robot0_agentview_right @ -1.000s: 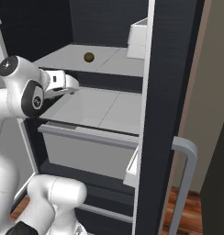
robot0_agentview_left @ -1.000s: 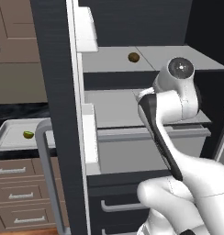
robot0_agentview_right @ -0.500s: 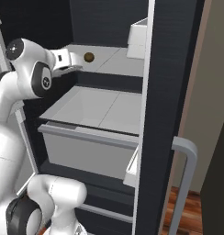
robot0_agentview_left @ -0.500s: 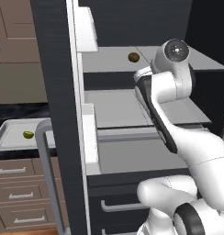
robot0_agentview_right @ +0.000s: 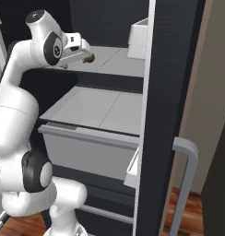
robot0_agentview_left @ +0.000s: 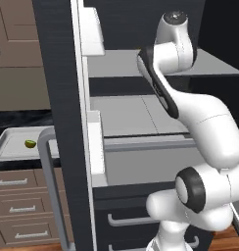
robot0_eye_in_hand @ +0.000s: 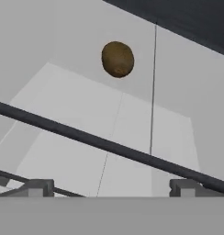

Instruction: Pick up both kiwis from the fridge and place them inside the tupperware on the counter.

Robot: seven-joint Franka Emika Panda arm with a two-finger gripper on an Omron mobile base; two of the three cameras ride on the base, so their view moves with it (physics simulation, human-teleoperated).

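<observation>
Fingers spread wide and grasping nothing, aimed at the brown kiwi lying alone on the upper fridge shelf, well ahead of the tips. Risk from here, as a guess: such a small round fruit could roll away or be pushed deeper if the gripper closes off-centre or strikes the shelf edge. Left base view gives the green kiwi already inside the tupperware on the counter; hand view gives the brown one in full, right base view just a bit of it at the fingertips.

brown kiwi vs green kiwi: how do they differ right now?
Colour: the brown kiwi is dull brown; the green kiwi is bright yellow-green.
Place: the brown kiwi lies on a fridge shelf; the green kiwi already sits in the tupperware on the counter.
Shared: both small ovals, neither held.
</observation>
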